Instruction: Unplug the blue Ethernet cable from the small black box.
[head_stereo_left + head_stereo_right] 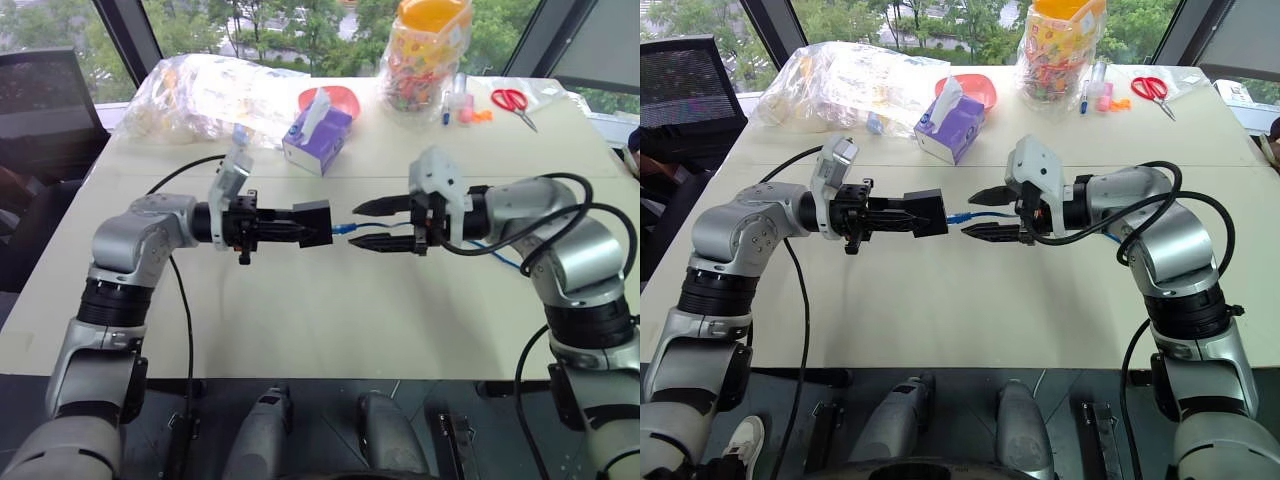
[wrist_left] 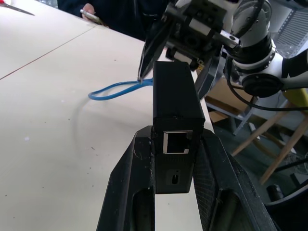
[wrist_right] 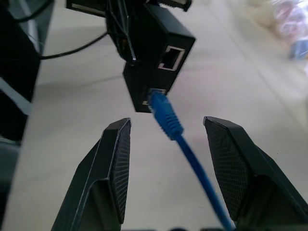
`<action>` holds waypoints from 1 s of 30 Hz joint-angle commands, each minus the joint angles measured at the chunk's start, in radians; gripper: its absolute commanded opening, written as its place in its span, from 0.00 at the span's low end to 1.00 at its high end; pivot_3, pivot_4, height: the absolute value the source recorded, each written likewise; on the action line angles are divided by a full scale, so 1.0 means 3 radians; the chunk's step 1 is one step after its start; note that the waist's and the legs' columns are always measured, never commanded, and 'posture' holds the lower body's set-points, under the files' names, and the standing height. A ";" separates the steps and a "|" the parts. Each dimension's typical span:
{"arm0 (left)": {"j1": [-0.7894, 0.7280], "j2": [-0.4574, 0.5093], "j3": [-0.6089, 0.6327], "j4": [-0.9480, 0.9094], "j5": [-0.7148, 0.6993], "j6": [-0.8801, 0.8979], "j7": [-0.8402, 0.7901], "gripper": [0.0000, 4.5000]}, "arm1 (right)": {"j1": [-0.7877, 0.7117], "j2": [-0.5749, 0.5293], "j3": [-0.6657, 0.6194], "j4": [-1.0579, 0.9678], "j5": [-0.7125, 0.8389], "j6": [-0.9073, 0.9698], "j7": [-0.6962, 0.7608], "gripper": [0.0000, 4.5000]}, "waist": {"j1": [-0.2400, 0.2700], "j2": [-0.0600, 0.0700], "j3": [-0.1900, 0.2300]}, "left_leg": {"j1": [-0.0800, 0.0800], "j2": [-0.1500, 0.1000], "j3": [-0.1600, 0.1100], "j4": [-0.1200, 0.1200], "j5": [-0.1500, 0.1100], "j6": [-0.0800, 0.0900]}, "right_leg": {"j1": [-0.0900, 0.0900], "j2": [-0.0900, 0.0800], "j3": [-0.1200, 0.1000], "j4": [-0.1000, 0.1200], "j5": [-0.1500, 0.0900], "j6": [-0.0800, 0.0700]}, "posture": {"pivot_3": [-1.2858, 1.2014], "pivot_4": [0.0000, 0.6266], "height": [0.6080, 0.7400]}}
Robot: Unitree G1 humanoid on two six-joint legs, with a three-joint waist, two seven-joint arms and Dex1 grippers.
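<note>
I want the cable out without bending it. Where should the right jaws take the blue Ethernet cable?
On the blue plug boot beside the small black box, approaching along the cable from the side away from the box: the open right gripper already straddles it.

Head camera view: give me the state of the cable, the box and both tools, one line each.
Light-blue Ethernet cable: plug at the box's lower port, apparently still plugged in; passes between the right tool's fingers, ungripped.
Small matte black box: held off the table, upper port empty.
Left tool: shut on the small matte black box.
Right tool: open, fingers either side of the cable.
</note>
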 commanded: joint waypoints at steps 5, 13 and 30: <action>-0.0053 0.0032 0.0075 -0.0179 -0.0074 -0.0040 -0.0062 0.11 | -0.0178 0.0052 -0.0010 0.0021 0.0314 0.0229 -0.0008 0.38 | -0.0002 0.0000 0.0000 | 0.0000 0.0000 0.0000 0.0000 0.0000 0.0000 | 0.0000 0.0000 0.0000 0.0000 0.0000 0.0001 | 0.52 0.24 0.91; -0.0081 0.0018 0.0059 -0.0174 -0.0067 -0.0035 -0.0088 0.11 | -0.0265 0.0058 0.0057 0.0047 0.0467 0.0425 -0.0012 0.38 | -0.0006 0.0000 0.0000 | 0.0000 0.0000 0.0000 0.0000 0.0000 0.0000 | 0.0000 0.0000 0.0000 0.0000 0.0001 0.0002 | 0.52 0.24 0.91; -0.0099 -0.0012 0.0030 -0.0163 -0.0019 -0.0087 -0.0098 0.11 | -0.0320 0.0029 0.0145 0.0092 0.0473 0.0402 0.0026 0.38 | -0.0011 0.0000 0.0000 | 0.0000 0.0000 0.0001 0.0000 0.0000 0.0000 | 0.0000 0.0000 0.0000 0.0000 0.0004 0.0007 | 0.52 0.24 0.91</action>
